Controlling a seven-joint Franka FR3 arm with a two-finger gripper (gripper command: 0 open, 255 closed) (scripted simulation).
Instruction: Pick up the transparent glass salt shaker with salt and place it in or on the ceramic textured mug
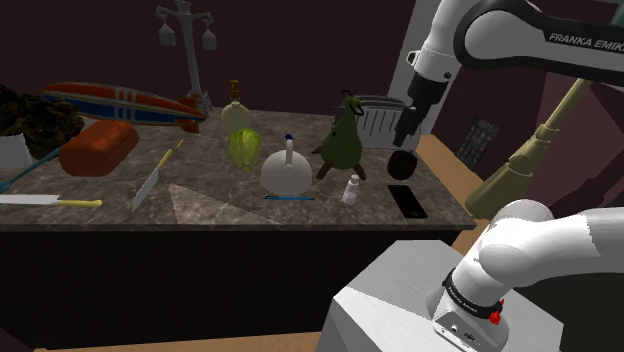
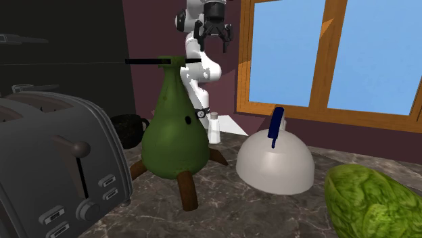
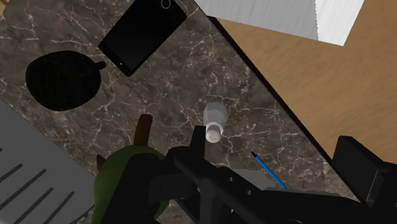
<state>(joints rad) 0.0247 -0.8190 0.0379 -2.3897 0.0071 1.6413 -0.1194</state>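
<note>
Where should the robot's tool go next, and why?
Probably down and a little sideways, until the salt shaker sits between its fingers. The tool hangs open, high above the counter, holding nothing. In the wrist view the shaker stands upright close to one finger, not midway between the two, and well apart from the black mug.

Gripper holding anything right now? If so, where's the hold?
Nothing held. The gripper hangs open in the air; the salt shaker stands free on the counter.
</note>
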